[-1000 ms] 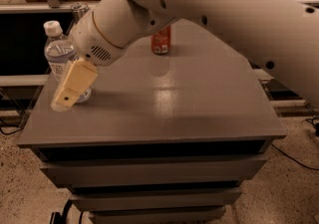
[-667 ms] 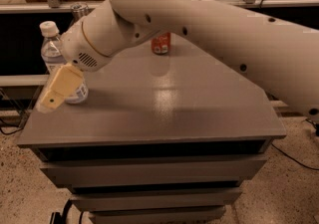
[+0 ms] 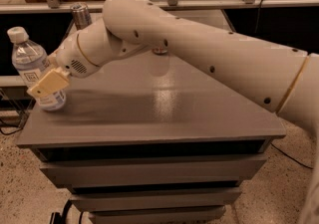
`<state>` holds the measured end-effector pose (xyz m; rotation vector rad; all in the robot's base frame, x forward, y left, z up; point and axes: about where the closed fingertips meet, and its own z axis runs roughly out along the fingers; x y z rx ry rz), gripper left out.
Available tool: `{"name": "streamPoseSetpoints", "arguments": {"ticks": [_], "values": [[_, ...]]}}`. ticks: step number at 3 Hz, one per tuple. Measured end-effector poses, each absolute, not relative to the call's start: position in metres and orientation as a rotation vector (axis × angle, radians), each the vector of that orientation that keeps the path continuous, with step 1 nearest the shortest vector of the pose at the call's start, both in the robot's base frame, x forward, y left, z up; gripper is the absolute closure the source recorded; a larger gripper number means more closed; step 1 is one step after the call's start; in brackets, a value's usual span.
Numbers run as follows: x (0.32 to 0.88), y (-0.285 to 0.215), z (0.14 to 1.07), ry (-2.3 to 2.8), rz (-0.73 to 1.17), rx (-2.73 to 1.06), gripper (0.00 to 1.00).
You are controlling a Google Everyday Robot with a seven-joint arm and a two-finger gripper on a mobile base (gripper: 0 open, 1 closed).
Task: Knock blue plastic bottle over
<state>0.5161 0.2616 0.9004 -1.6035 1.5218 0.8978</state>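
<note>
The blue plastic bottle (image 3: 29,62), clear with a white cap and a blue-and-white label, stands at the table's left edge. My gripper (image 3: 48,83), tan-coloured, lies against the bottle's lower half from the right and in front. My big white arm (image 3: 199,54) reaches across the table from the right.
A slim silver can (image 3: 79,15) stands at the back left of the grey table (image 3: 149,118). Only a sliver of the red soda can (image 3: 159,50) shows under my arm at the back. Drawers lie under the tabletop. A shelf with metal posts runs behind.
My gripper has swung left and reached the bottle's lower half. The bottle, still upright, has slid left to near the table's edge.
</note>
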Motion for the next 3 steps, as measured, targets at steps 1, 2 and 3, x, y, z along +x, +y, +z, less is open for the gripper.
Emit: {"name": "streamPoseSetpoints", "arguments": {"ticks": [1, 2, 3], "values": [[0.524, 0.262, 0.895, 1.520, 0.992, -1.557, 0.65], [0.521, 0.250, 0.901, 1.484, 1.079, -1.523, 0.87], [0.508, 0.212, 0.932, 1.429, 1.074, -1.522, 1.00]]}}
